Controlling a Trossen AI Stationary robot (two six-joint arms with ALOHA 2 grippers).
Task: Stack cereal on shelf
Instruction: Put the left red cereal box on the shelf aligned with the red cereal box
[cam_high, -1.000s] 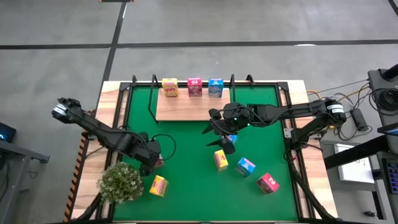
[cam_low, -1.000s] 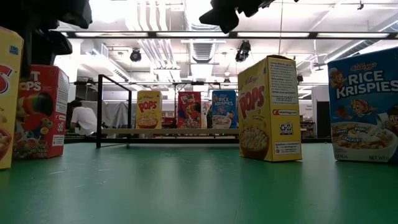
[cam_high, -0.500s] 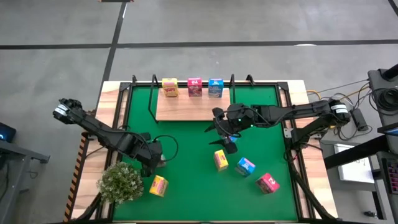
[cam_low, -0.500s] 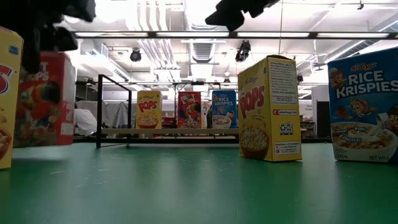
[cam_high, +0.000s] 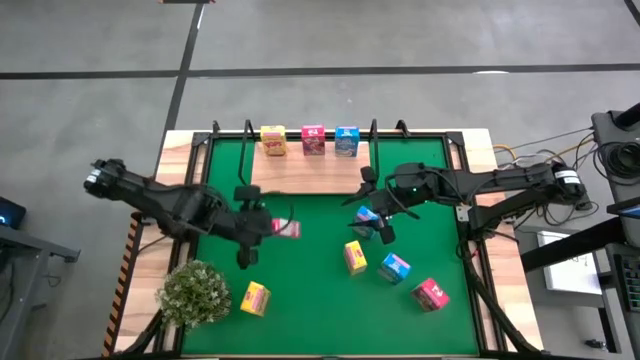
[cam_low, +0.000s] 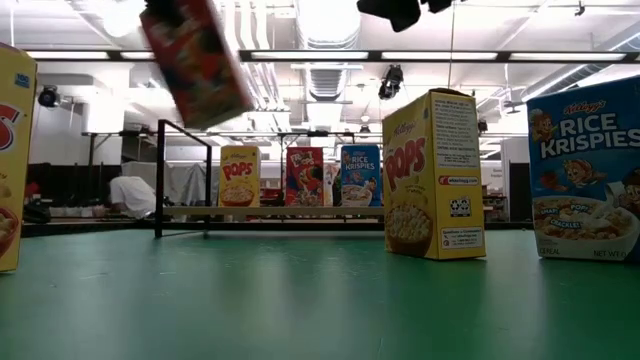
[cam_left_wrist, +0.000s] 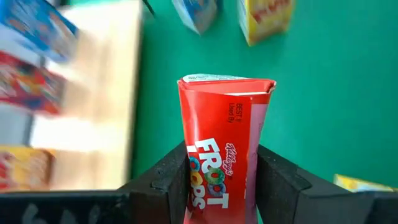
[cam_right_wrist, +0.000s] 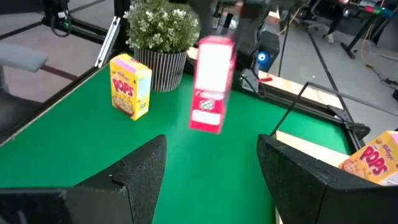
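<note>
Left wrist view: red carton (cam_left_wrist: 225, 146) pinched between the left gripper (cam_left_wrist: 225, 186) fingers, its lower part cut off by the frame edge. From above, it hangs over the mat (cam_high: 310, 300), near the shelf (cam_high: 305, 172) front edge; it is motion-smeared, print unreadable. Low view catches it tilted and blurred, gripper fingertips just showing at the top edge. Three cartons stand along the shelf's back: yellow (cam_high: 273, 140), pink (cam_high: 313, 139), blue (cam_high: 346, 140). Right gripper (cam_high: 372, 215) hovers over a half-hidden blue carton (cam_high: 367, 219), fingers spread, holding nothing. Plant (cam_high: 194, 292) sits at a near corner.
</note>
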